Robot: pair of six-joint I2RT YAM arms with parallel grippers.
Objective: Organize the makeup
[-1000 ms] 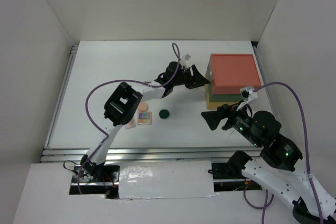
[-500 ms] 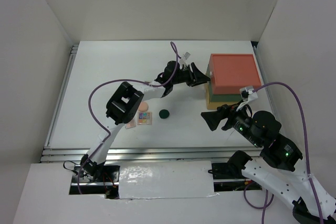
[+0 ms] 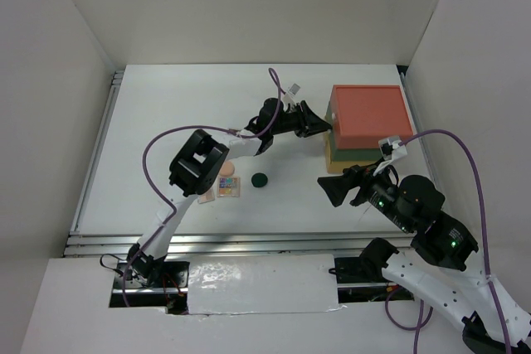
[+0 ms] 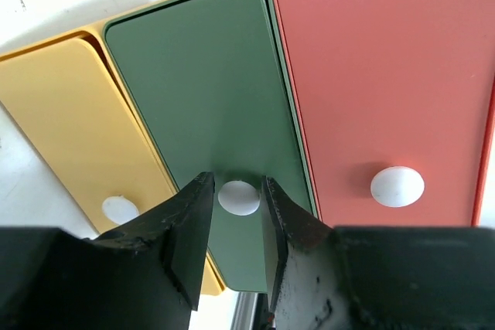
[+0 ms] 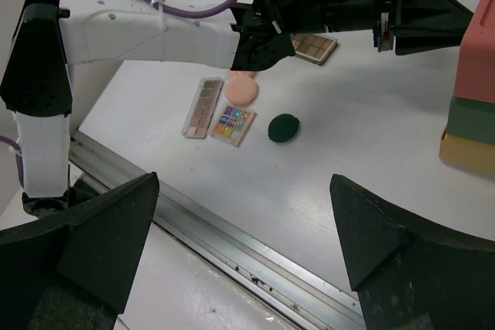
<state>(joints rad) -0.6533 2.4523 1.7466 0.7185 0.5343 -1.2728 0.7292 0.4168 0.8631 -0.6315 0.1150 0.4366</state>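
Observation:
The makeup lies left of centre on the white table: a long brown-pink palette point(image 5: 201, 106), a small multicoloured palette point(image 5: 234, 124), a round peach compact point(image 5: 242, 92), a dark green disc point(image 5: 283, 127), and a second palette point(image 5: 313, 46) partly under the left arm. My left gripper point(image 4: 236, 183) is up against the drawer box point(image 3: 365, 118). Its jaws flank the white knob point(image 4: 238, 197) of the green drawer point(image 4: 209, 90), with a thin gap still showing on the left side. My right gripper point(image 5: 244, 183) hovers wide open over the near table, holding nothing.
The red drawer point(image 4: 387, 75) and the yellow drawer point(image 4: 69, 113) sit on either side of the green one, each with a white knob. A metal rail point(image 5: 255, 256) runs along the near table edge. White walls enclose the table.
The left jaws have narrowed around the green drawer's knob, and the left gripper has edged closer to the box. The right arm has not moved.

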